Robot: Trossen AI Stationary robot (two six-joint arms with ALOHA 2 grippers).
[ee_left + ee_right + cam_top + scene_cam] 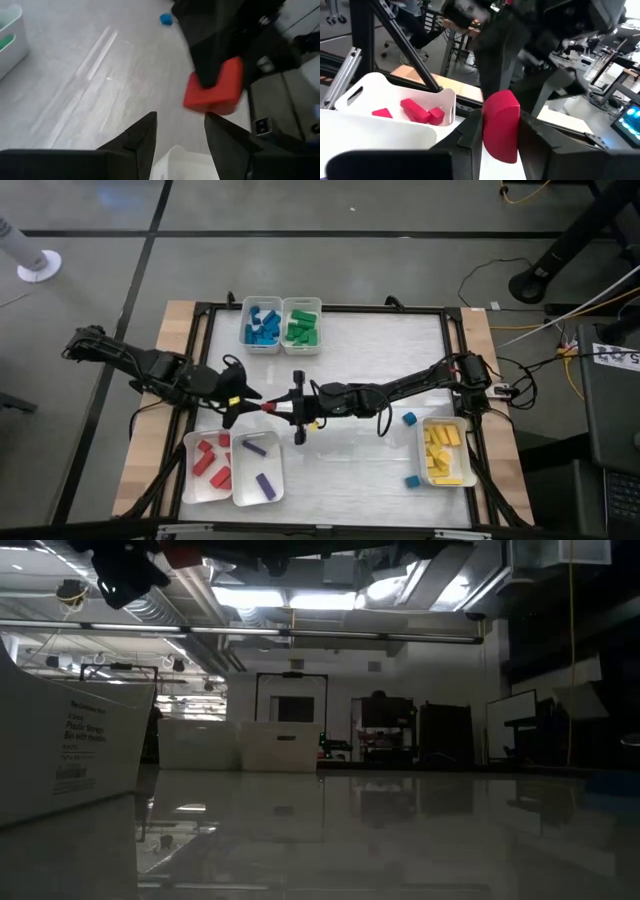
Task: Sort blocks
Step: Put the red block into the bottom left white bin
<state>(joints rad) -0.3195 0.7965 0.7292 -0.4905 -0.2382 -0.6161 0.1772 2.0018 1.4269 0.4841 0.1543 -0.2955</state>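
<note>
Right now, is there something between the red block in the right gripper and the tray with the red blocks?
Yes. The left gripper, jaws open and empty, hovers in front of the red block held by the right gripper, between it and the red tray.

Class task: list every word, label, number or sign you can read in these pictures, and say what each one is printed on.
White tray, near side wall in the low view: several lines of dark print, partly readable: 'Plastic Storage Bin With Handles'.
White label at the high view's right edge: dark print, too small to read.
Nothing else carries readable text.

Glossy white plastic trays (258,483), smooth red block (501,126), wooden table edge (172,330)
</note>
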